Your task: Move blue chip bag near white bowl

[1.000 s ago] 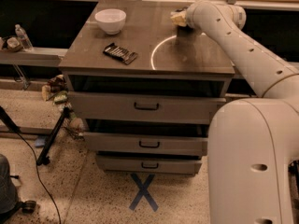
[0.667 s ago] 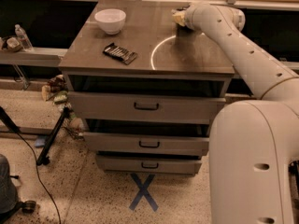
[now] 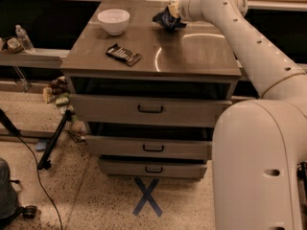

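The blue chip bag (image 3: 166,19), crumpled dark blue foil with pale patches, hangs at the tip of my gripper (image 3: 174,12) over the back middle of the cabinet top. The gripper is shut on the bag's upper right edge. The bag is just above the surface or touching it; I cannot tell which. The white bowl (image 3: 113,20) stands upright at the back left of the top, about a bowl's width to the left of the bag. My white arm reaches in from the right.
A flat dark packet with light stripes (image 3: 123,54) lies in front of the bowl. The metal cabinet top (image 3: 192,56) sits over three closed drawers (image 3: 150,109). A water bottle (image 3: 23,37) stands on a shelf at left. Litter and a cable lie on the floor at left.
My gripper has moved left along the back of the top, toward the bowl. The blue chip bag, hidden behind the gripper before, now shows at its left side.
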### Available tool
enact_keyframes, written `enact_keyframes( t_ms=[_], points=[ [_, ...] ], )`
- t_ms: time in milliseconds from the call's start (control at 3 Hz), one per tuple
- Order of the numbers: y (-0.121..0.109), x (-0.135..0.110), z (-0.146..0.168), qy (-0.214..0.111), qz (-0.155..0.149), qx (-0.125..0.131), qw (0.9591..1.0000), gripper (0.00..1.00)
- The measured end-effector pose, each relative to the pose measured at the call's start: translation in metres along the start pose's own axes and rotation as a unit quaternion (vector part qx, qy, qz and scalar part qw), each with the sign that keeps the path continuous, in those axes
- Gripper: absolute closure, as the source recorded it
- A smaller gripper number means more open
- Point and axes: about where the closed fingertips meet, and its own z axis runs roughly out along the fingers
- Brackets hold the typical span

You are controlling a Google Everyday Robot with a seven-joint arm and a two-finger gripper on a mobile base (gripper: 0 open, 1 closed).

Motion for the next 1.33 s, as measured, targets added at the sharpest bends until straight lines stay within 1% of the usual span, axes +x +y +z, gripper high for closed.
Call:
enact_keyframes(
  t_ms=[333, 667, 1000, 1333],
  points=[
    [0.027, -0.018, 0.001, -0.003, 0.021, -0.031, 0.9993, 1.0],
    [0.053, -0.037, 0.007, -0.015, 0.034, -0.055, 0.9978, 1.0],
    [0.073, -0.048, 0.011, -0.016, 0.036, -0.071, 0.9967, 0.85],
    [0.084, -0.051, 0.013, -0.011, 0.036, -0.08, 0.9961, 0.61]
  ],
)
